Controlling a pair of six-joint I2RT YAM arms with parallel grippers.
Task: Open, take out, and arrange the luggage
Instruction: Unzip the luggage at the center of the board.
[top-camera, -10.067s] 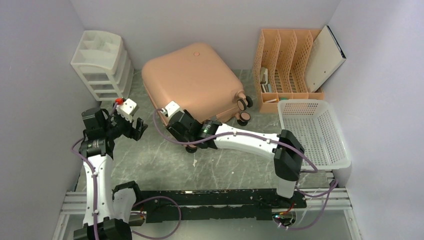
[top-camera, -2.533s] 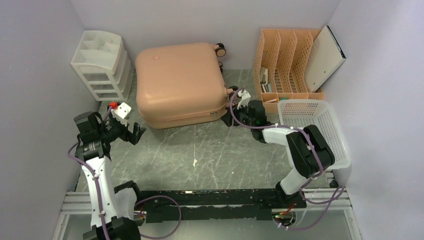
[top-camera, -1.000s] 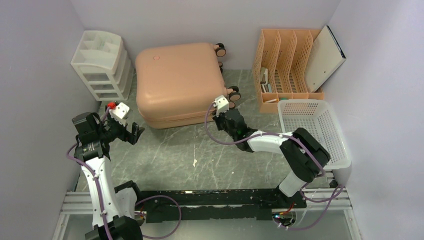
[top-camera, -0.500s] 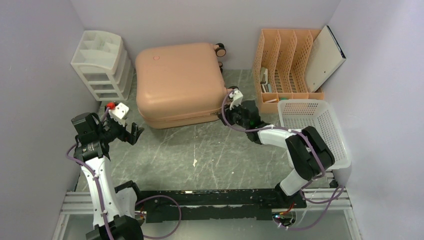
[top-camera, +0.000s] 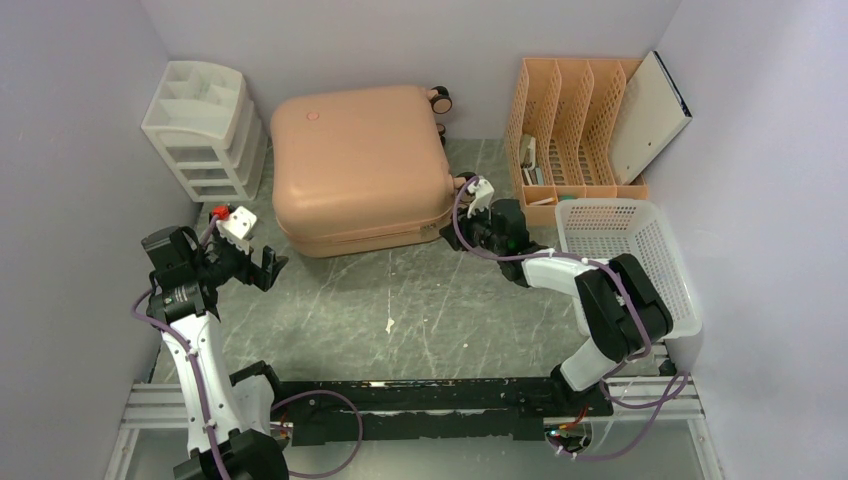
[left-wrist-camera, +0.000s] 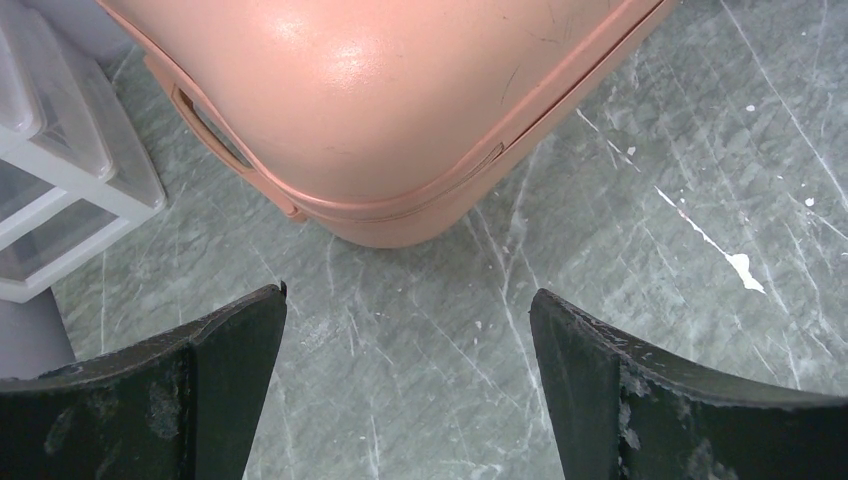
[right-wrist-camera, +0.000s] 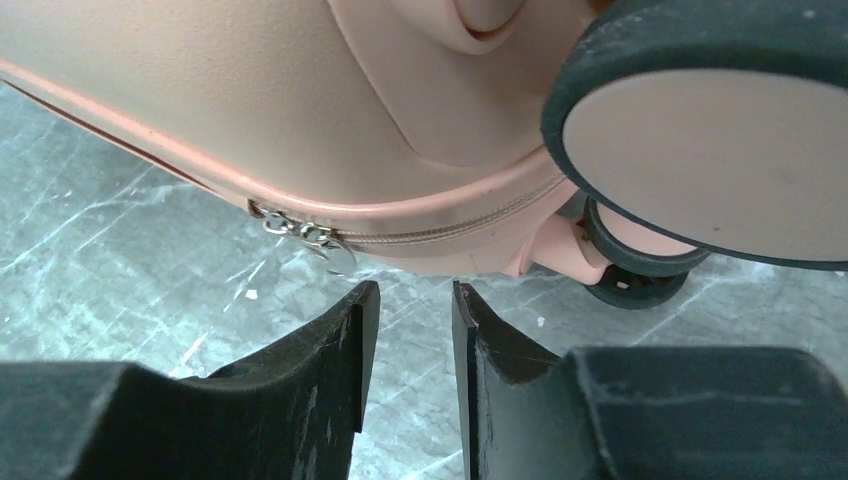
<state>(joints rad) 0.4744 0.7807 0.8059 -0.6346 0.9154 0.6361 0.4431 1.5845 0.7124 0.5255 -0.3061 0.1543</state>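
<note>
Salmon-pink suitcase (top-camera: 355, 165) lies flat on its broad side at the back of the grey-green marbled table (top-camera: 400, 300), shell closed, round logo (top-camera: 312, 115) up and toward the far left, wheels pointing right. You've got it just beside the white drawer unit (top-camera: 205, 125) on its left; the orange slotted file rack (top-camera: 565, 120) and the white mesh basket (top-camera: 625, 265) sit to its right.

Right gripper (right-wrist-camera: 412, 295) is low at the suitcase's near-right corner, by the wheels. Its fingers stand only a narrow slit apart with nothing between them. Just ahead of the tips, a little to their left, you see the metal zipper pull (right-wrist-camera: 325, 243) hanging from the closed zip line, not touching the fingers. A big black spinner wheel (right-wrist-camera: 700, 130) fills the upper right of the right wrist view, with a smaller one (right-wrist-camera: 640, 280) low behind it.

Left gripper (left-wrist-camera: 408, 300) is off the near-left corner, spread fully wide and holding nothing – bare table between the fingers, the rounded corner ahead and clear of them. A recessed side handle (left-wrist-camera: 215, 135) shows on the suitcase's left edge.
</note>
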